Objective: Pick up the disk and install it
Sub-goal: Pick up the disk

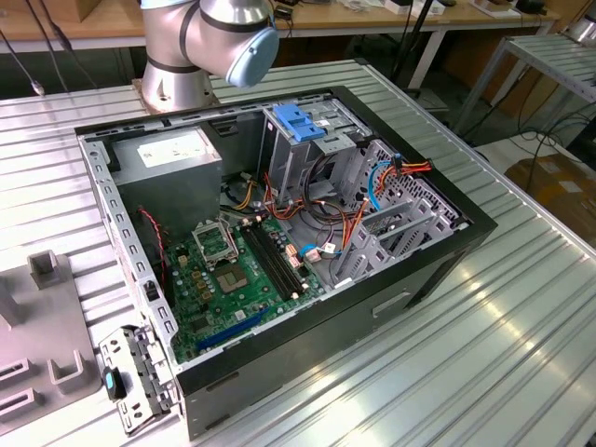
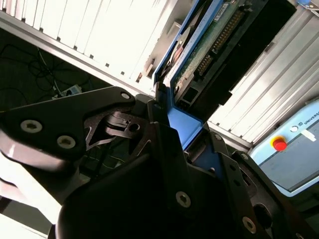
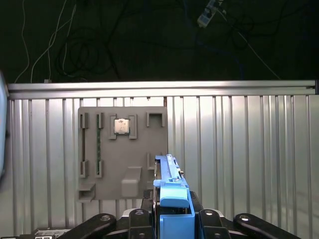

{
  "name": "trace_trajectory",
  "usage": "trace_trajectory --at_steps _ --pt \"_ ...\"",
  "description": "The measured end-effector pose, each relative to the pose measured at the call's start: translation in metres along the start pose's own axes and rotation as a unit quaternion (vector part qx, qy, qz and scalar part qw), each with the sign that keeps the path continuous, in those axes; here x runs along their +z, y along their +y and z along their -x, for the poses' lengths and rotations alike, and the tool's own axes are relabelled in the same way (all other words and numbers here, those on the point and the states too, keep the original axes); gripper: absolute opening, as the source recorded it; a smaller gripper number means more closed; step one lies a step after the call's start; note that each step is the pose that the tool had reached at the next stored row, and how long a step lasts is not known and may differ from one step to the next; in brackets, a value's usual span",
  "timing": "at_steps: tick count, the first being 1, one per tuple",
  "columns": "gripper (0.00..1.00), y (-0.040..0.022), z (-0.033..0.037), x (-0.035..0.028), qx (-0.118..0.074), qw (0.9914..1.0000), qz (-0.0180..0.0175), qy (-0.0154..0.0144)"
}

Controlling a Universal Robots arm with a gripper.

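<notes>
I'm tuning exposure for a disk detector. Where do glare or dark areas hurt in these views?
Exterior view: glare streaks on the table, computer case evenly lit. Second wrist view: table slats blown white behind the disk, the gripper dark. First wrist view: table evenly lit, blackness beyond its edge, the disk's blue rail bright.

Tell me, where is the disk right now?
The disk is clamped in the gripper. In the first wrist view it shows edge-on in front of the ribbed metal table, near the grey parts tray.

Disk [image 2: 212, 45]: blue side rails, green circuit board exposed, clamped in tool [image 2: 169, 124].
</notes>
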State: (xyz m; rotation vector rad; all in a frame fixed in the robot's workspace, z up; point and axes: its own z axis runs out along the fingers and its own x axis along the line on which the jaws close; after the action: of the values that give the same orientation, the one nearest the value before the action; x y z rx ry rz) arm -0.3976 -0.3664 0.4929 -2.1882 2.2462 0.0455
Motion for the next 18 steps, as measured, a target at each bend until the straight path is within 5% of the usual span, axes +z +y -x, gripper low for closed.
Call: trace_trajectory --at_steps 18 --pt "0.37 -0.0274 0.0007 -0.0004 0.000 1.00000 0.0000 0.0000"
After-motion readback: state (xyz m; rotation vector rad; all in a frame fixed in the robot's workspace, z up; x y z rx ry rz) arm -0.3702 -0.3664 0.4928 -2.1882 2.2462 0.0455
